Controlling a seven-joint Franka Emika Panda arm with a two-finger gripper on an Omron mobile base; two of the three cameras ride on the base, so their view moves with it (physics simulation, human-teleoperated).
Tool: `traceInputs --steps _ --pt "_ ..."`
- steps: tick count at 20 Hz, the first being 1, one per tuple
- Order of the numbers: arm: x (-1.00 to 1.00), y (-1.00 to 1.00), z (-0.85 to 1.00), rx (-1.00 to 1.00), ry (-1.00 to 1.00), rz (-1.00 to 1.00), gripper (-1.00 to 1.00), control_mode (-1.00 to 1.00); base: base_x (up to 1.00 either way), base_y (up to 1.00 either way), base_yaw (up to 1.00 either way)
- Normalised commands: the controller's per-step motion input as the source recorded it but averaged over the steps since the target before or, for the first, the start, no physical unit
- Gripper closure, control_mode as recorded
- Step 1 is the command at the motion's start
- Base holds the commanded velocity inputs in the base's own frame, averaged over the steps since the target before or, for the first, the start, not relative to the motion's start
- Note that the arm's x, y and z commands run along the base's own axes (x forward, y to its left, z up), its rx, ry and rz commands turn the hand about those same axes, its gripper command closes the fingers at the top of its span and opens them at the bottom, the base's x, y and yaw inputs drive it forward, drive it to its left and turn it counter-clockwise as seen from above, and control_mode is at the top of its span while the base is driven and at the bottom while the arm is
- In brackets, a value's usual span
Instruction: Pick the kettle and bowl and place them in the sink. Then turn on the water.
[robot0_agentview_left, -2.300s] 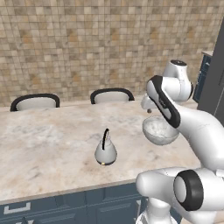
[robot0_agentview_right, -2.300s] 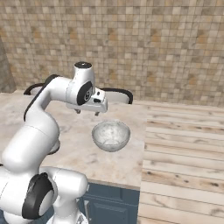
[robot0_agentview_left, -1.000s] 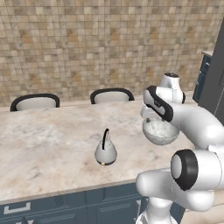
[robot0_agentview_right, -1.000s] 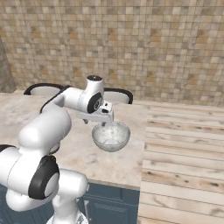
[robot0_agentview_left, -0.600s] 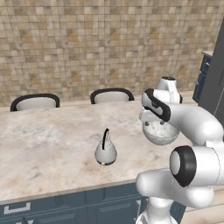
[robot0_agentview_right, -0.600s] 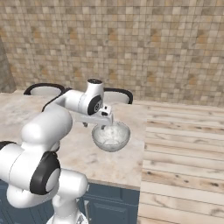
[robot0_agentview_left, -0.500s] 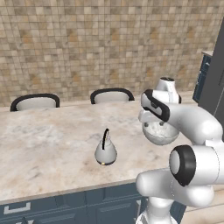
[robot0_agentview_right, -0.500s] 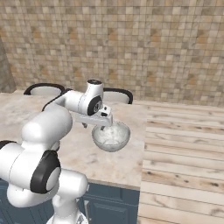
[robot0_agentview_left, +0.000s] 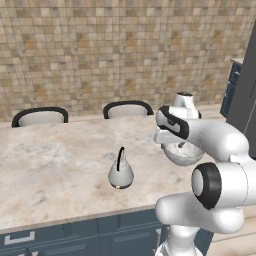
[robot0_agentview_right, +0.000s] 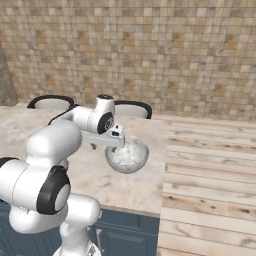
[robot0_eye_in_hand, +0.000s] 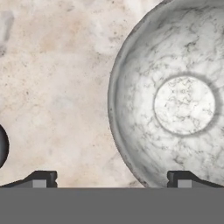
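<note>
Our gripper (robot0_eye_in_hand: 111, 178) hangs with fingers spread over the bowl (robot0_eye_in_hand: 175, 94) near the worktop's (robot0_agentview_left: 55, 165) right edge; we should straddle its near rim squarely before closing; the kettle (robot0_agentview_left: 120, 173) waits nearer the front edge.

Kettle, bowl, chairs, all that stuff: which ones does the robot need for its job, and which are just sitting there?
For the job:
- kettle, standing on the counter
- bowl, near the counter's edge
- gripper, open, straddling the bowl's rim

Just lying about:
- two chairs behind the counter
- tiled wall
- wooden floor
</note>
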Motion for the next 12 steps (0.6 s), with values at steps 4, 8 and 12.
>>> traceInputs --steps 4,8,12 --pt "0.0 0.0 -0.13 0.0 0.0 0.0 -1.0 -1.0 0.0 0.0 0.0" --pt "0.03 0.0 -0.08 0.0 0.0 0.0 -1.0 -1.0 0.0 0.0 0.0" --pt "0.04 0.0 -0.07 0.0 0.0 0.0 -1.0 -1.0 0.0 0.0 0.0"
